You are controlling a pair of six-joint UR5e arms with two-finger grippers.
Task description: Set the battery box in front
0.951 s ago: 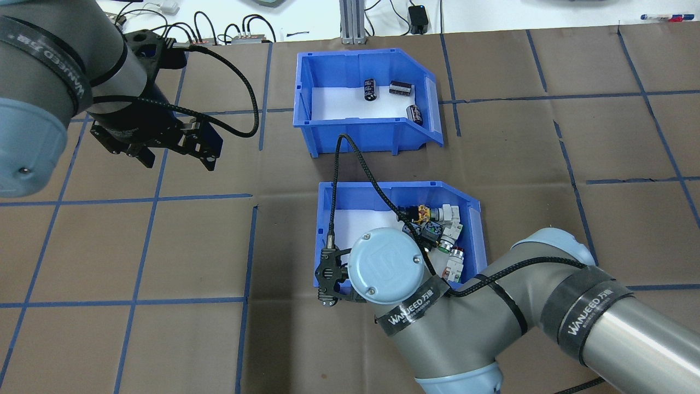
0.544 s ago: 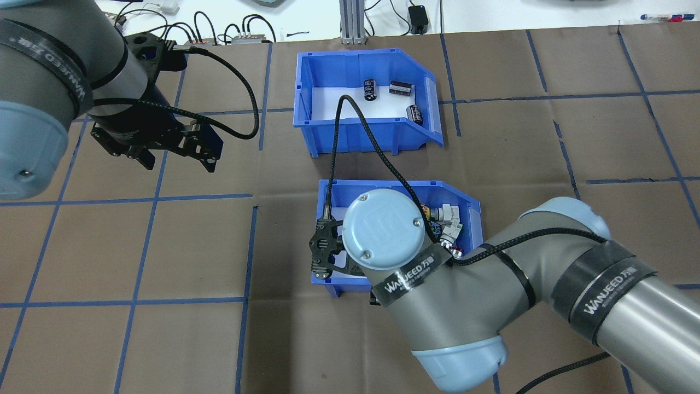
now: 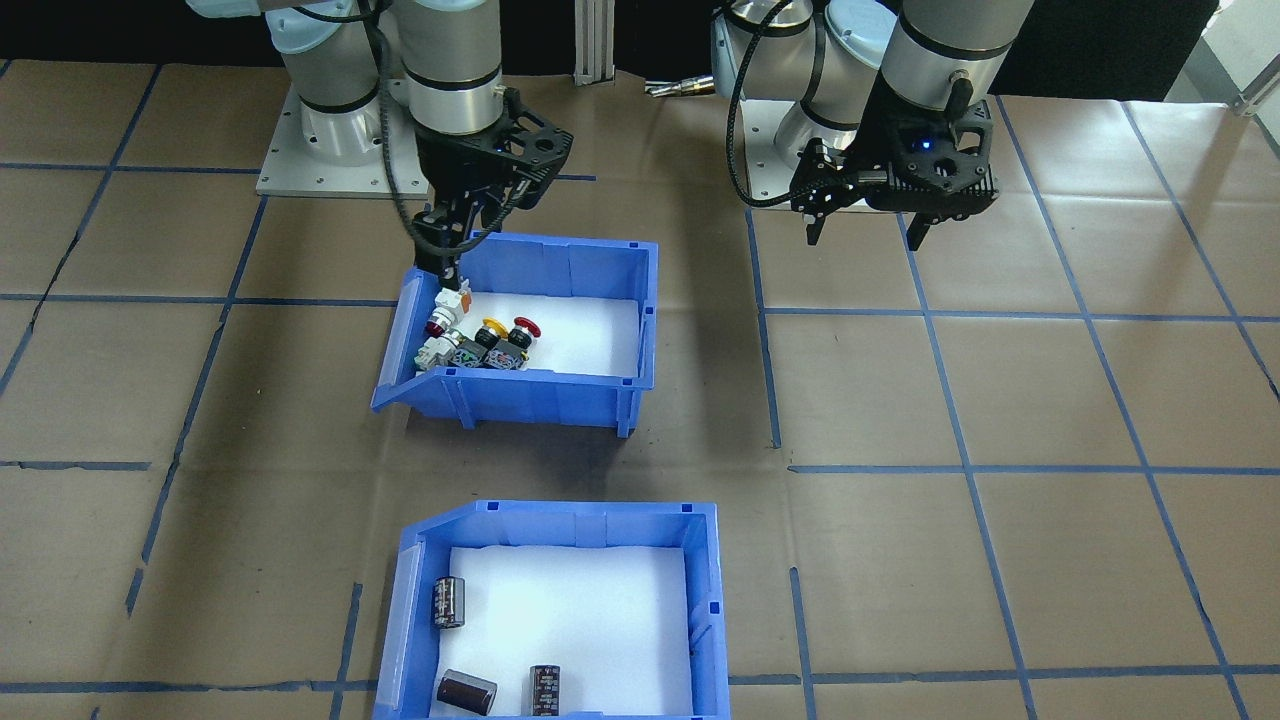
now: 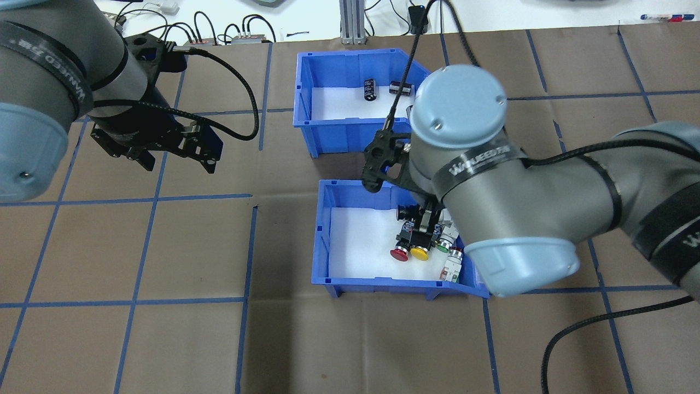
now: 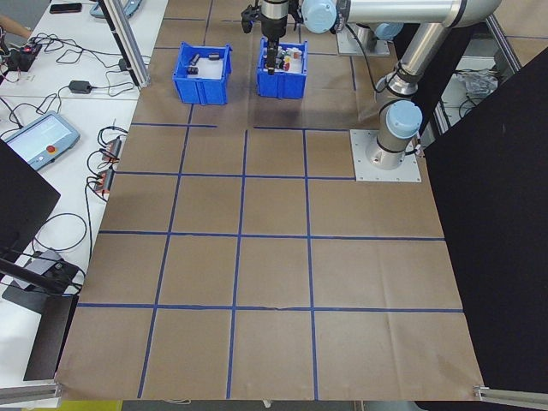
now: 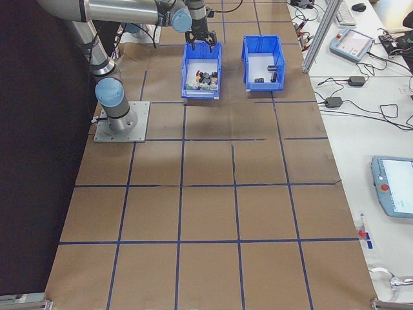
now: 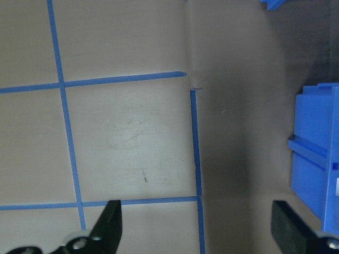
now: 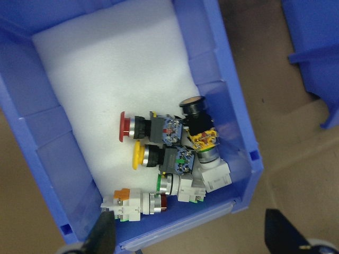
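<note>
Left claw (image 4: 179, 162): fingers spread wide, nothing between them, hanging over bare worktop (image 4: 136, 246) well apart from both bins. Same pose as a second ago; no part in the action so far.

Battery box (image 4: 328, 131): on the far side of the worktop, beyond the switch bin (image 4: 322, 241), with a gap between the two. Dark cells (image 4: 370, 90) lying loose on its white liner. Not shifted over the last second, and not touched by either claw.

Switch bin: roughly where it was, coloured push-buttons (image 4: 410, 253) bunched at its sloped end.

Right claw (image 4: 424, 219): the one real change. Was down at the switch bin's near left corner a second ago; now swung across and up, hovering over the button end of that bin. Fingers released and wide, per the wrist view, gripping nothing.

Reading: battery box not yet in front. Right arm apparently leaving the switch bin and travelling toward the far one; grasp of the battery box not yet begun.
</note>
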